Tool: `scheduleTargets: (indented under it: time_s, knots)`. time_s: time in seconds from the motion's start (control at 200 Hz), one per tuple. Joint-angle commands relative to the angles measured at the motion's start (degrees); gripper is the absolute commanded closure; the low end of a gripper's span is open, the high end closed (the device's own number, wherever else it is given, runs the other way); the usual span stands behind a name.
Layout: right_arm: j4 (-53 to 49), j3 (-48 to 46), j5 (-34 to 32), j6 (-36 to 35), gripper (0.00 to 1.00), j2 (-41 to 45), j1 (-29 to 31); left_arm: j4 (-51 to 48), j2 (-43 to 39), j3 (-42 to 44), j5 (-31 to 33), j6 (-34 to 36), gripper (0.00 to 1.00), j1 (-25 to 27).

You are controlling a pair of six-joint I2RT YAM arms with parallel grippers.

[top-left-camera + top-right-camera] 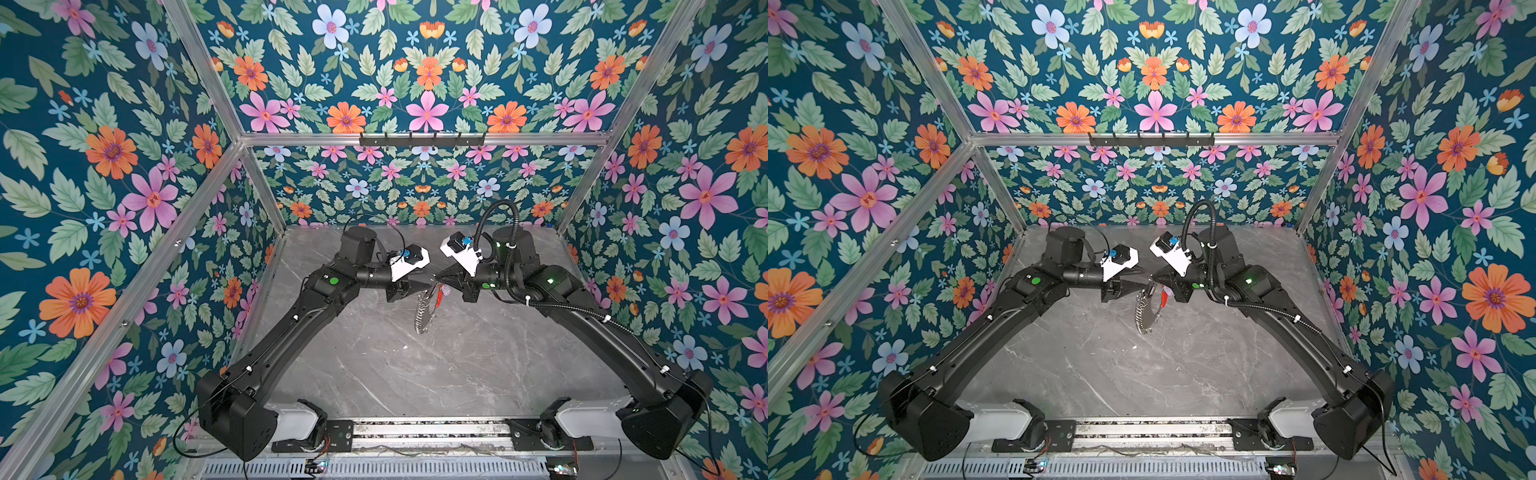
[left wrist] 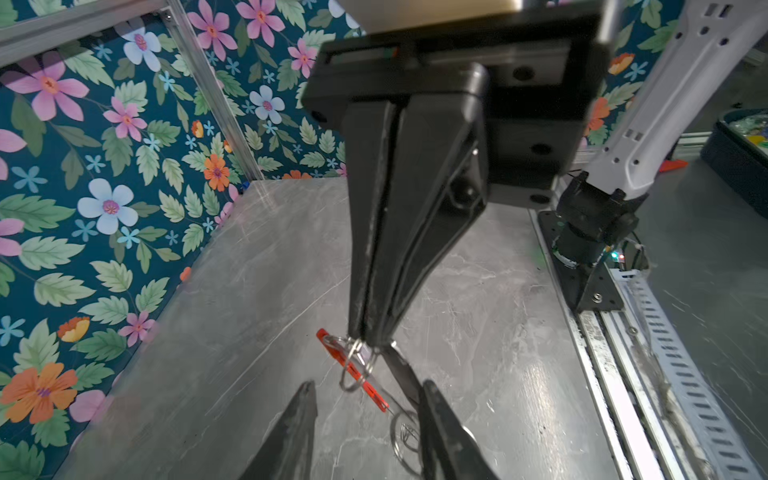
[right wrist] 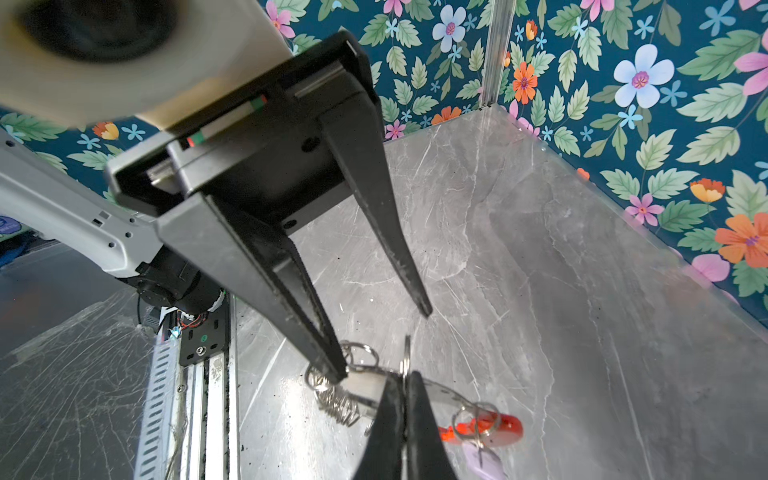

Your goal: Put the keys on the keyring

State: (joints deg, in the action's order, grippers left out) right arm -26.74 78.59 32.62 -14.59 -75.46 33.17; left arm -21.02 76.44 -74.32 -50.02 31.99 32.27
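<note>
Keyring (image 3: 432, 390) sits clamped in the jaws of the right gripper (image 3: 401, 376), which are pressed together on the thin hoop. We see the left gripper (image 3: 382, 343) right beside it with its jaws apart. One fingertip (image 3: 332, 365) is against the small silver rings (image 3: 338, 405), and nothing is pinched between the jaws. The red section (image 3: 498, 428) sticks out past the right jaws with a small ring around it, and the lilac key (image 3: 484, 459) is just beside it. In both top views the keyring (image 1: 424, 309) (image 1: 1144, 309) hangs between the two grippers over the middle of the tabletop (image 1: 374, 365).
</note>
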Motion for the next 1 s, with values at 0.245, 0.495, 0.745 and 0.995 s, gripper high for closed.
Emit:
scheduleTargets:
  time_s: [0.245, 0.495, 0.745, 0.995]
  knots:
    - [2.0, -0.3, 1.8, -1.3, 1.0, 0.6, 0.6, 1.0, -0.6, -0.1, -2.5, 1.5, 0.65, -0.6]
    - [3.2, -1.0, 2.8, -0.6, 1.0, 1.3, 0.8, 2.9, 0.3, -0.1, -3.2, -0.1, 0.73, -1.4]
    - [3.4, -0.7, 3.5, -0.2, 1.0, 1.5, 1.0, 3.6, 1.2, -0.3, -4.4, -0.8, 0.69, -1.5]
    - [3.3, -0.3, 3.7, -0.2, 1.0, 1.0, 1.3, 4.1, 2.0, -0.9, -6.5, -1.6, 0.8, -1.4]
